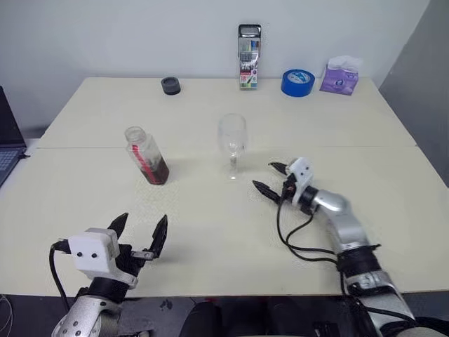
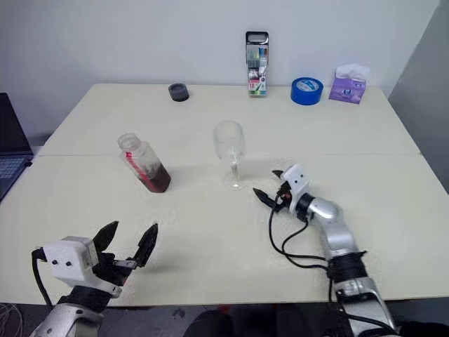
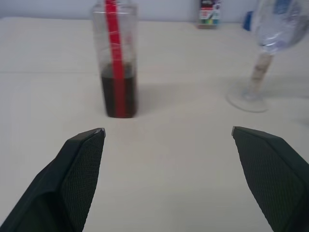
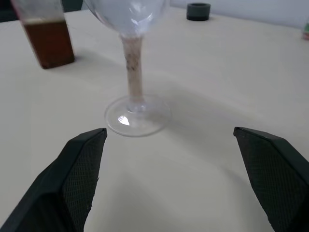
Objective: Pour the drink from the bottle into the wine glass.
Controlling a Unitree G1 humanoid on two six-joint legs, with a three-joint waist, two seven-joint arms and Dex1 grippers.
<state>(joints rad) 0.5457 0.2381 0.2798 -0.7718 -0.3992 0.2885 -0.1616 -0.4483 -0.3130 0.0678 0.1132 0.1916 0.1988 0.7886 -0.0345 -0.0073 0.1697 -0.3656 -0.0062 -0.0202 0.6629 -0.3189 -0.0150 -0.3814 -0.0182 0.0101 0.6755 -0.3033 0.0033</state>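
Four extras along far edge: marker pack [image 1: 249, 56], tape roll [image 1: 297, 82], tissues [image 1: 340, 76], puck [image 1: 170, 86].

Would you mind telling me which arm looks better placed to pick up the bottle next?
Probably the left: its open gripper sits on the bottle's side, facing it. The right gripper is beside the wine glass.

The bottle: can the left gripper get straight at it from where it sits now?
Probably yes. The left gripper is open and faces the bottle across bare table. The wine glass stands off to one side, apart from that path.
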